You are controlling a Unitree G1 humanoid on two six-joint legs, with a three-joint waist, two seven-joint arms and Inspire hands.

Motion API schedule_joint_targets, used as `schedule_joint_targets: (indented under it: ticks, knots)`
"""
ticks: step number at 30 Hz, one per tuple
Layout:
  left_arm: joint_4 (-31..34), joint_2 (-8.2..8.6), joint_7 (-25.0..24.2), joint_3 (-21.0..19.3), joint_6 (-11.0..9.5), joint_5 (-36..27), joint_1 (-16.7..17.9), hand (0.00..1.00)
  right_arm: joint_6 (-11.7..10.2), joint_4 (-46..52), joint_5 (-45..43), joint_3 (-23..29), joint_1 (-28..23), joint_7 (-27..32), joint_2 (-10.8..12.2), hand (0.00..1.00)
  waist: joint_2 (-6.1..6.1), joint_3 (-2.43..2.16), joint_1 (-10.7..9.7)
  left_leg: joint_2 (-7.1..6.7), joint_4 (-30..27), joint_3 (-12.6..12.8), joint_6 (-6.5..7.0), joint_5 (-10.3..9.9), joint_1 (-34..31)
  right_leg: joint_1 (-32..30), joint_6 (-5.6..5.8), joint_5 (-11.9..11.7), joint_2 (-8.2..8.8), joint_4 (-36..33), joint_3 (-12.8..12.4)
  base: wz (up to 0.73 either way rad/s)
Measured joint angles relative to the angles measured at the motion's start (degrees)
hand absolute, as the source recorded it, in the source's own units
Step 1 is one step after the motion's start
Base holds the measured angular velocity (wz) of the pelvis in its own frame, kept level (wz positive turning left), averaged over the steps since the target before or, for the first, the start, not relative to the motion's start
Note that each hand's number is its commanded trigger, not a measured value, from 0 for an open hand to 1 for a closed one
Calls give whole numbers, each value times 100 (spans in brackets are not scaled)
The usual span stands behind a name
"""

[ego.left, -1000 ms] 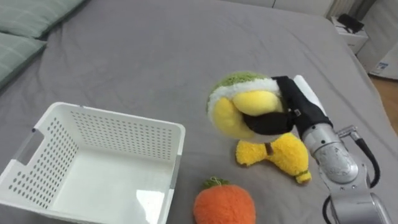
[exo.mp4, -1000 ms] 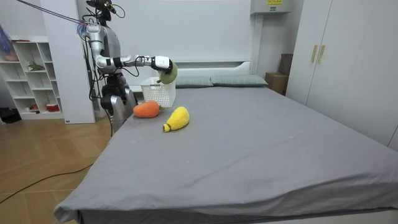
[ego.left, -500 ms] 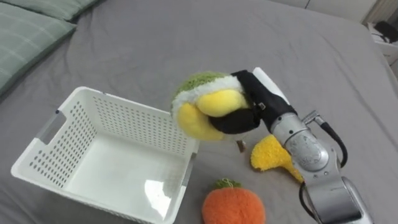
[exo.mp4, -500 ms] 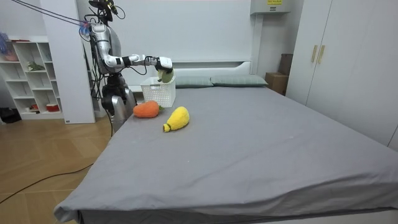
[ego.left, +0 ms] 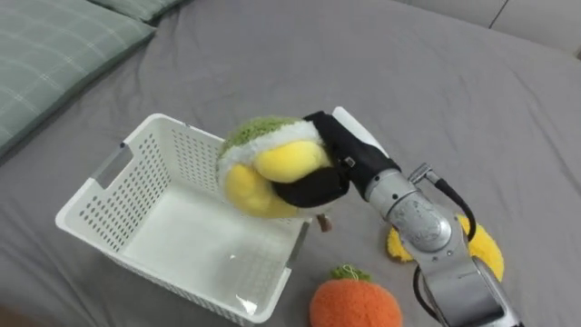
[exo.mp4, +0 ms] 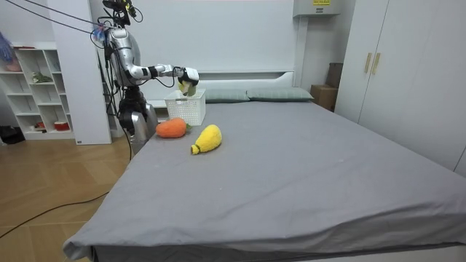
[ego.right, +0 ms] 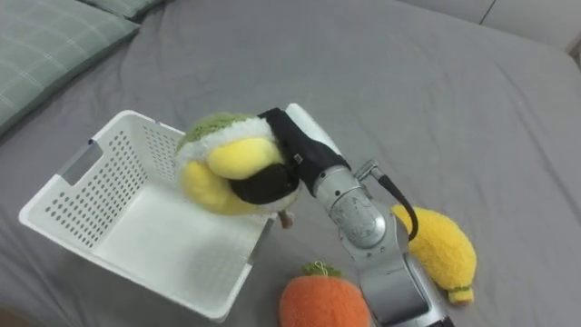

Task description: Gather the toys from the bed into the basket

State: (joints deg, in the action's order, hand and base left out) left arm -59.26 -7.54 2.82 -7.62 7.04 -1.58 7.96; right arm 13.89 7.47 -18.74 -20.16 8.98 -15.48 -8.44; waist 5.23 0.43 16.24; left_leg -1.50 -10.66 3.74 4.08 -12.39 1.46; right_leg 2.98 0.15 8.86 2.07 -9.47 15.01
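Green-yellow toy (ego.left: 259, 173) gripped in right hand (ego.left: 338, 162) over one basket (ego.left: 109, 182); orange toy (ego.left: 356, 304), yellow toy (ego.right: 440, 247) beside

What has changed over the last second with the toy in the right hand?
The right hand, still shut on the green and yellow plush toy, has carried it to the robot's left, from above the yellow plush fruit to over the white basket. Nothing was let go. The basket, the yellow fruit and the orange plush fruit stayed put on the bed.
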Motion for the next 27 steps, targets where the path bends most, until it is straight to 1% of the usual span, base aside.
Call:
schedule_joint_targets:
  ticks: [5,10,14,27]
  knots:
    - [0,-1,-47,-1,0,-1,-10,0,0,0,8,-65,4,-20,1,0,-3,5,2,-26,-8,-63,15,20,-14,13,4,0,29,-2,87,7]
    - [0,-3,-66,0,0,-2,-10,0,0,0,10,-102,4,-17,3,0,-7,13,13,-30,7,-78,16,22,-23,15,5,0,34,-6,93,1]
    - [17,-6,-74,1,2,-2,-11,0,0,-1,17,-111,4,-9,6,0,-7,35,5,-31,4,-84,16,22,-33,10,5,0,37,-9,99,0]
    - [94,-6,-76,33,18,2,-83,0,0,-24,18,-114,4,108,4,0,-31,51,4,-32,-17,-86,16,23,-33,-3,5,0,35,-6,93,0]
